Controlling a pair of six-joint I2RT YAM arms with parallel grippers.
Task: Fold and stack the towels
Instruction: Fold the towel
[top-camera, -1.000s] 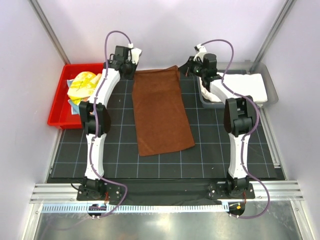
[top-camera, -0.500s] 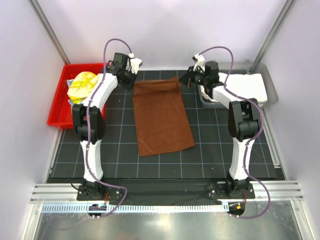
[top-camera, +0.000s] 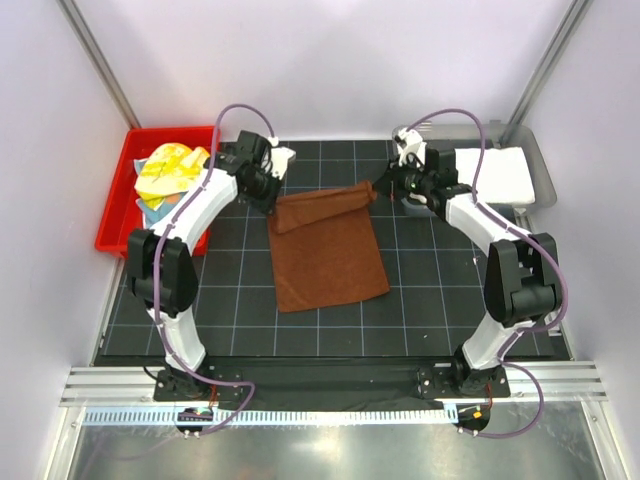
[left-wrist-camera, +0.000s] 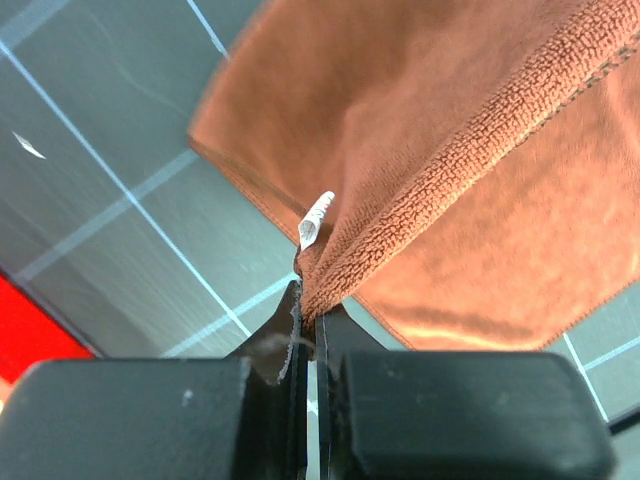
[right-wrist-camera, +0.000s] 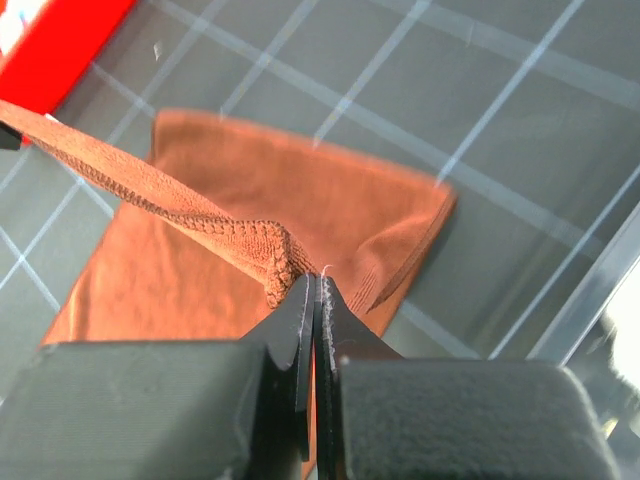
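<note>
The rust-brown towel (top-camera: 325, 250) lies in the middle of the counter (top-camera: 430, 310). Its far edge is raised at the upper centre of the top view, and each end of that edge is pinched by a claw. The left claw (top-camera: 272, 195) is pressed together on one far corner, and its wrist view shows only a thin bite of terry at the very tip. The right claw (top-camera: 378, 188) is likewise clamped on the other corner with little cloth between the fingers. That shallow hold looks like the main risk: a tug or a quick swing toward the lower frame could slip one corner free, and the fold would drop skewed. If the two claws travel unevenly, the raised edge would likely land off-square to the near hem. The edge is stretched nearly straight between the claws; if it went slack, the middle could touch down first and bunch into a ridge. Carrying it too low might drag the resting half and shift it on the grid. The towel's long axis runs from upper to lower frame, with its near end leaning slightly toward the lower right. The held edge crosses the frame left to right. The white towel (top-camera: 495, 172) sits well apart at upper right, and the yellow towel (top-camera: 170, 168) lies in the red bin (top-camera: 112, 222) at upper left.
</note>
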